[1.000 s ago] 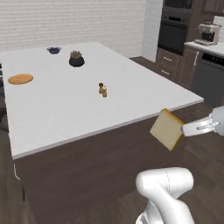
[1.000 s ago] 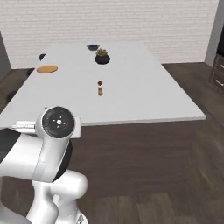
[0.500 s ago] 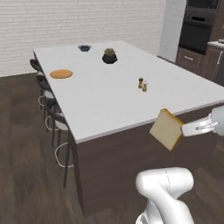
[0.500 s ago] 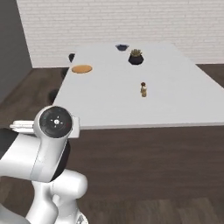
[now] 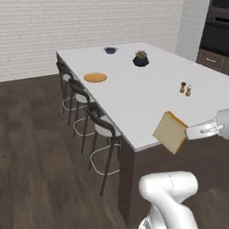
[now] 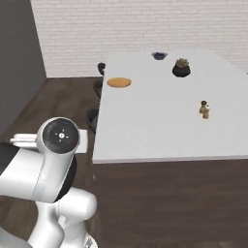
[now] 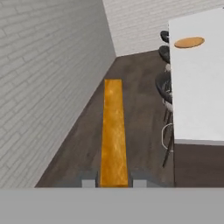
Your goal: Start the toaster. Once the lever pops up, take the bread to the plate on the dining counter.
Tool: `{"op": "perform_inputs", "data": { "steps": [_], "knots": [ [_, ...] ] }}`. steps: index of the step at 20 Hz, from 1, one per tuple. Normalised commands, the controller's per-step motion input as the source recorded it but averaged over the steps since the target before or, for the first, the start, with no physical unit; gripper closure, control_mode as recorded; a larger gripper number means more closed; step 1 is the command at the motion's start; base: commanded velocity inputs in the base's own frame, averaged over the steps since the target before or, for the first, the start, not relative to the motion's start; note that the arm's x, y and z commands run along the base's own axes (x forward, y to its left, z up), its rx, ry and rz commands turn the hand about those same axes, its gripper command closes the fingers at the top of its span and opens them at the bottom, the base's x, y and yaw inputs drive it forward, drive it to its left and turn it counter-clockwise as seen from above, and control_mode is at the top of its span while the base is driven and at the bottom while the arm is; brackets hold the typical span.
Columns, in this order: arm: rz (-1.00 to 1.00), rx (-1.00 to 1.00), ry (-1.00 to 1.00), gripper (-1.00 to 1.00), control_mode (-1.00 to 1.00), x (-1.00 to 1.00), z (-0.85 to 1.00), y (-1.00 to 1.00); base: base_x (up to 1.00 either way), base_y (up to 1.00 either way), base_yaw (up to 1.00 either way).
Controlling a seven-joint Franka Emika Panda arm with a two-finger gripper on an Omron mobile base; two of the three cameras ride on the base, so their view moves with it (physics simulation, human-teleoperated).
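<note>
My gripper (image 5: 191, 132) is shut on the bread (image 5: 170, 132), a tan square slice held in the air off the near corner of the white dining counter (image 5: 134, 96). In the hand view the bread (image 7: 113, 131) shows edge-on as a long golden strip between the fingertips (image 7: 89, 180). The orange-tan plate (image 5: 95, 77) lies on the counter's left side by the stools; it also appears as plate (image 6: 119, 82) and plate (image 7: 189, 42). The toaster is out of view.
Dark stools (image 5: 100, 125) line the counter's left side. A dark potted plant (image 5: 140, 59), a small bowl (image 5: 110, 50) and salt and pepper shakers (image 5: 185, 88) stand on the counter. A white brick wall (image 5: 67, 31) runs behind, with cabinets (image 5: 214, 49) at the far right.
The base has driven and turned, so the whole scene has shifted right and the stools have come into view. The bread stays held in the same pose by the gripper.
</note>
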Motion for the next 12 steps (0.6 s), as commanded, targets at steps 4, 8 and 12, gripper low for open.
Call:
{"op": "perform_inputs", "data": {
  "steps": [4,8,12],
  "knots": [
    [0.00,0.00,0.00,1.00,1.00,0.00,0.00,0.00,0.59,1.00,0.00],
    [0.00,0.00,0.00,1.00,1.00,0.00,0.00,0.00,0.37,1.00,0.00],
    [0.00,0.00,0.00,1.00,1.00,0.00,0.00,0.00,0.06,1.00,-0.01]
  ]
}}
